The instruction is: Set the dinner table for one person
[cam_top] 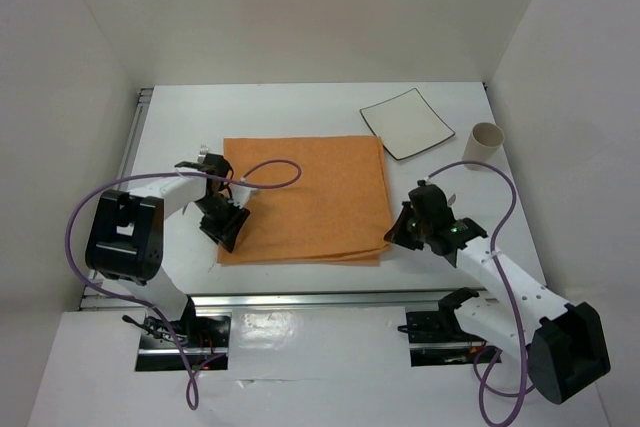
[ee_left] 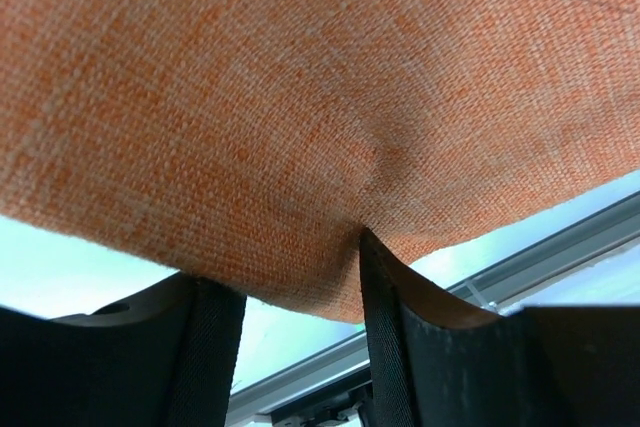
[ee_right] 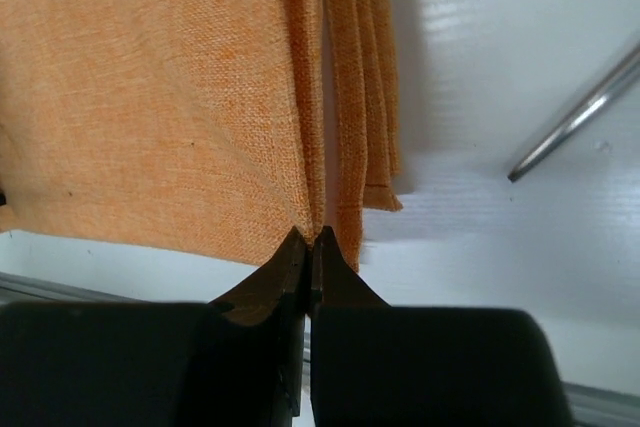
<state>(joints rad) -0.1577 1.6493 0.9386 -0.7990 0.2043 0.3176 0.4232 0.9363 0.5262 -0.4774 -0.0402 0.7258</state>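
From above, the orange placemat (cam_top: 310, 197) lies mid dinner table (cam_top: 300, 112). My left gripper (cam_top: 225, 222) is at its near-left corner and my right gripper (cam_top: 405, 230) at its near-right corner, with the plate (cam_top: 408, 122) beyond its far-right corner.

Left wrist: my jaws stand spread, the placemat's edge draped on my fingers (ee_left: 390, 347), not pinched.

Right wrist: my jaws are pressed together on the placemat's near edge.

I judge I am straightening the placemat. Next, the right must open to let go.

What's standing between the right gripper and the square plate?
Nothing visible: only bare dinner table lies between the right gripper and the plate. The cup stands to the plate's right, off that line.
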